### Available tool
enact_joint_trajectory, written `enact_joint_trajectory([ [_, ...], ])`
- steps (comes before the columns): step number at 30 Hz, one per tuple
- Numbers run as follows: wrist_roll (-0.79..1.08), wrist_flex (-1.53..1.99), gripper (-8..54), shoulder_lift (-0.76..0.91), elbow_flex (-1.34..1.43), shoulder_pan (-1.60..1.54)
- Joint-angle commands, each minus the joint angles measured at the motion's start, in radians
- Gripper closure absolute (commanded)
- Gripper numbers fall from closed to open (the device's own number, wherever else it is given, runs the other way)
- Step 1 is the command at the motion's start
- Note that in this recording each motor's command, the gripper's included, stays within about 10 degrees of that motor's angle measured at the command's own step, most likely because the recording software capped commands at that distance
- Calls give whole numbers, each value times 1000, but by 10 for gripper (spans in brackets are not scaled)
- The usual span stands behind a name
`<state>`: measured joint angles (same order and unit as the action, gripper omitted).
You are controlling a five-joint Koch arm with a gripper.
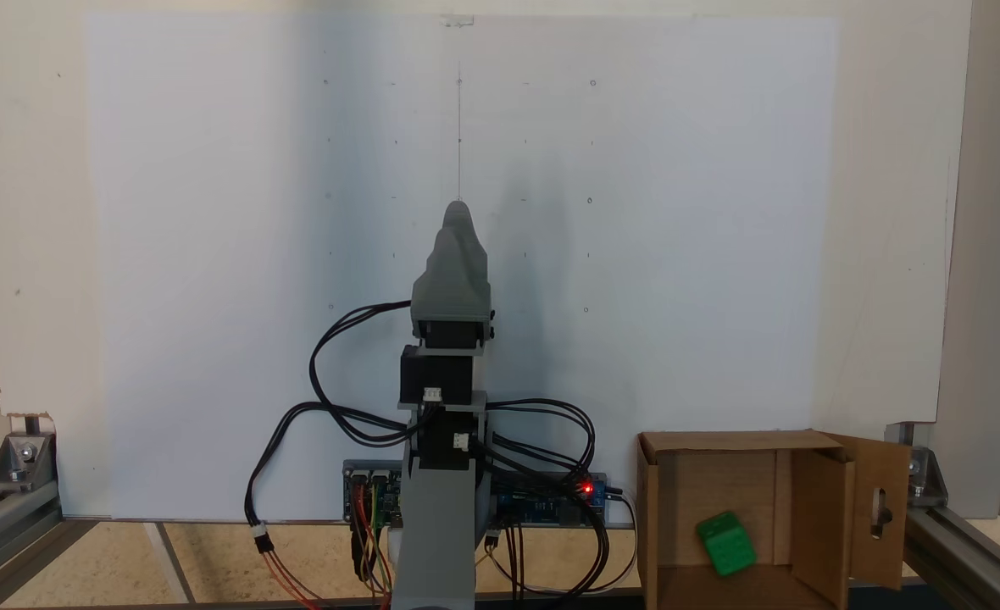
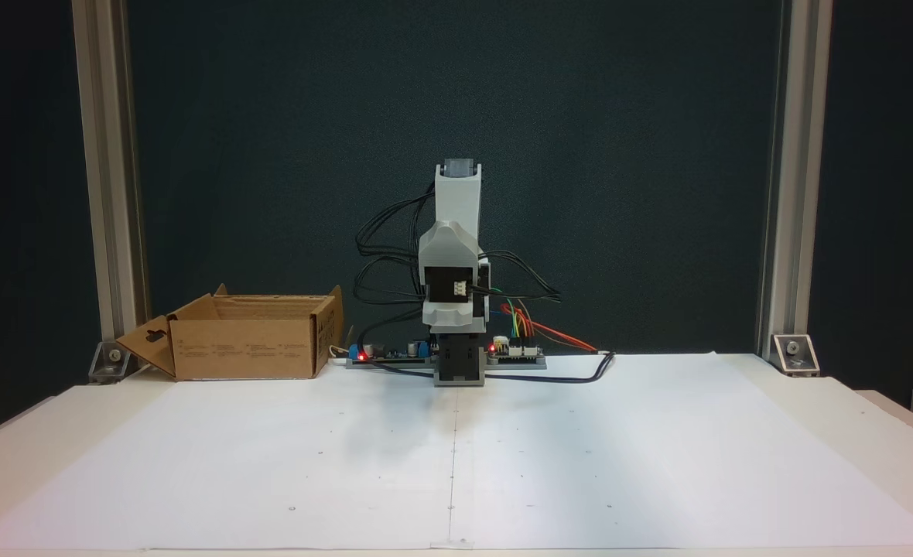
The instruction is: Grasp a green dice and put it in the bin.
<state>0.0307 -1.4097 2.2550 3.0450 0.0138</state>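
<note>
The green dice [image 1: 725,543] lies tilted inside the bin [image 1: 725,442], a brown cardboard box at the lower right of a fixed view; the box's side flap [image 1: 880,508] with an oblong cutout stands open. From the front the bin [image 2: 244,348] sits left of the arm's base and its walls hide the dice. My gripper [image 1: 458,219] rests folded above the arm's base, well left of the bin, with its grey jaws partly open and nothing between them. The folded arm [image 2: 456,255] faces the front camera.
White paper [image 2: 456,449] covers the table in front of the arm. Circuit boards [image 1: 551,500] with red lights and loose cables [image 1: 339,407] lie around the base. Aluminium frame posts [image 2: 108,186] stand at the table's back corners.
</note>
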Motion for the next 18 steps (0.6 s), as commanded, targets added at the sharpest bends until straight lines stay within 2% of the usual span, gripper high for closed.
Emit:
enact_joint_trajectory([
  [1, -21, -63, 11, 110, 15, 0],
  [18, -21, -67, 11, 110, 83, -2],
])
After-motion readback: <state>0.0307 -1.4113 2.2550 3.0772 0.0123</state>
